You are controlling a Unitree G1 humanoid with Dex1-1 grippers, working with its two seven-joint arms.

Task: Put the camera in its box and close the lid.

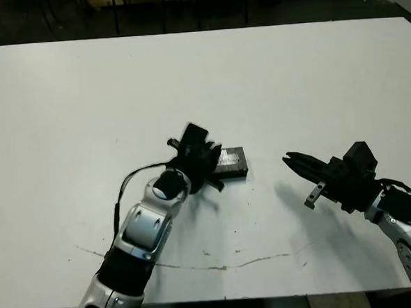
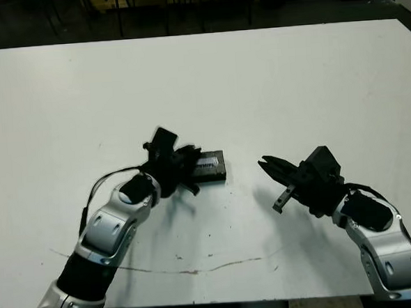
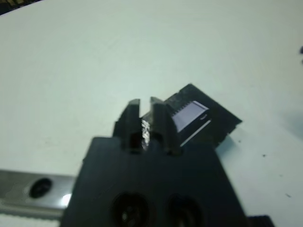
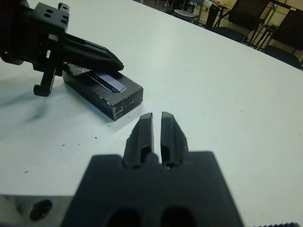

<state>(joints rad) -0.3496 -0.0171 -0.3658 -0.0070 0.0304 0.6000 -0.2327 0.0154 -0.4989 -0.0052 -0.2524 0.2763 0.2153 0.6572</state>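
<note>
One black block lies at the table's middle: the lid (image 4: 110,81), with its pale glossy strip on top, sits over the box (image 1: 236,167). No white lining shows. The camera is hidden. My left gripper (image 1: 217,159) reaches over the block's left end, fingers (image 3: 160,118) shut together just above or on the lid; whether they touch it I cannot tell. My right gripper (image 1: 288,159) hovers a short way to the right of the block, pointing at it, fingers (image 4: 144,127) shut with nothing between them.
The white table (image 1: 201,77) stretches bare behind the block. A thin brownish line (image 1: 226,266) and small specks mark the surface near the front edge. Dark chairs (image 4: 246,19) stand beyond the table's far side.
</note>
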